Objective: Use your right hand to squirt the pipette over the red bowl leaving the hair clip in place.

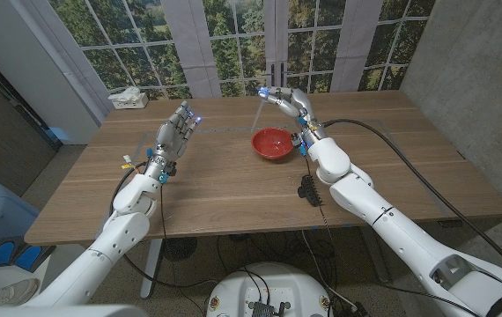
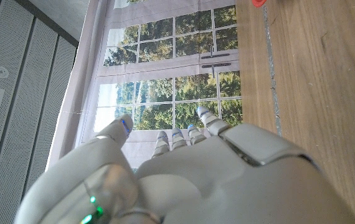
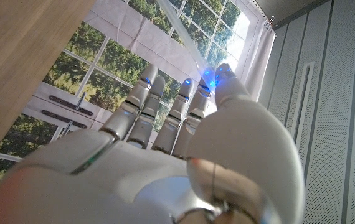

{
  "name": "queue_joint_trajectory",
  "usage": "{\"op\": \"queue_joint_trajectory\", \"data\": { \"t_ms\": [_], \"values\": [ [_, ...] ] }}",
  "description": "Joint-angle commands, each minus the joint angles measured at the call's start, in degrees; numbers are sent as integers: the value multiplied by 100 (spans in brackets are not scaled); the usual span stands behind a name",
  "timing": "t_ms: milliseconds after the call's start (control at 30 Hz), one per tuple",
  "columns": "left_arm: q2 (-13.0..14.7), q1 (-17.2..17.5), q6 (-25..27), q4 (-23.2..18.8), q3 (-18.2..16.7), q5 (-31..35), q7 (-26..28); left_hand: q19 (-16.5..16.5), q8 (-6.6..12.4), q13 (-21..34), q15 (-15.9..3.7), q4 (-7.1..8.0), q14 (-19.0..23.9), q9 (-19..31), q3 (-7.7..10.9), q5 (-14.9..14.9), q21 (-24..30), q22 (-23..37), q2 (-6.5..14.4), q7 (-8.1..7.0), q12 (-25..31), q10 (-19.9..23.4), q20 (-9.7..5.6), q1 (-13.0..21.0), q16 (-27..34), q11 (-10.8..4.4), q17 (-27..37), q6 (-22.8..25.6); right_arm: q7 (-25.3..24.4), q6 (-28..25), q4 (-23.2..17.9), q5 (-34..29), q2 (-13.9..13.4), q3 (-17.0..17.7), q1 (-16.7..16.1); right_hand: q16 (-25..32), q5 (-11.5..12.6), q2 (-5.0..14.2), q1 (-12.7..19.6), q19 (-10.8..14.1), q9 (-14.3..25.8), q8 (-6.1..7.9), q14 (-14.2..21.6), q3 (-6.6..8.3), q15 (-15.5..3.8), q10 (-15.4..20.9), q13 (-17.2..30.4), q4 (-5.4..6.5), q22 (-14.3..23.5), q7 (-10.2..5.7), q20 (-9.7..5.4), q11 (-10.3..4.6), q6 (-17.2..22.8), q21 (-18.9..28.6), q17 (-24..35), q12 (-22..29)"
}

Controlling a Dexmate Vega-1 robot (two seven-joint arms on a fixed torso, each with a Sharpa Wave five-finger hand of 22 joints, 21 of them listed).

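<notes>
The right hand (image 1: 288, 99) sat just above centre of the head view, raised over the table, pinching the pipette (image 1: 261, 109) at its top between thumb and fingertips. The stem hung down and slightly left, its tip just above and to the left of the red bowl (image 1: 271, 143), which sat mid-frame right of centre. To my eye the tip wasn't quite over the bowl, so the smart move looked like nudging it right, over the middle, before squeezing, and squeezing gently so the stem wouldn't swing.

The pipette was thin, clear plastic, nearly invisible against the window; in the right wrist view it showed as a pale streak (image 3: 184, 34) running off the fingertips. The bowl was glossy, round and shallow. The hair clip (image 1: 308, 188) was a small black toothed thing lower right of the bowl, beside the right forearm, so I'd keep that arm high. The left hand (image 1: 177, 134) stood up at centre-left, fingers apart, holding nothing. The table (image 1: 216, 189) was matte wood grain.
</notes>
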Motion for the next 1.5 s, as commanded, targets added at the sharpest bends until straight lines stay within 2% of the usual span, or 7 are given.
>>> {"op": "queue_joint_trajectory", "data": {
  "t_ms": [33, 633, 1500],
  "values": [
    [-15, 135, -8, -108, -33, 29, 115, 48, 44, 4, -284, -4, -56, 8, 6, 32, 29, 12, -1, -17, 28, -36, -107, -51, 10, 10, 7, 5, -94, -112, 205, 77, 63, 51, 161, -16, -21, 3, 11, -23, 31, 4, 65, 28, -976, 53, 5, -3, -5, 4, -3, -1, 54, 32, 30, 3],
    [100, 315, 26, -365, -71, 70, 200, 89, 62, 3, -281, -111, -65, 8, 29, 36, 48, 10, -2, -7, 50, -42, -89, -48, 13, 23, -20, 32, -281, -128, 431, 130, 156, 98, 287, -4, -24, 16, 8, -34, 34, -6, 73, 18, -973, 61, 18, 5, -5, 5, 8, 26, 47, 46, 51, 3],
    [118, 322, 43, -349, -74, 42, 145, 104, 75, 3, -282, -242, -79, 9, 62, 36, 55, 11, 5, -11, 67, -46, -78, -60, 18, 9, -29, 81, -548, -443, 696, 133, 211, 123, 497, -27, -23, 25, 35, -42, 36, -19, 64, 27, -972, 71, 27, -4, -5, 17, 4, 1, 43, 74, 52, -5]
  ]
}}
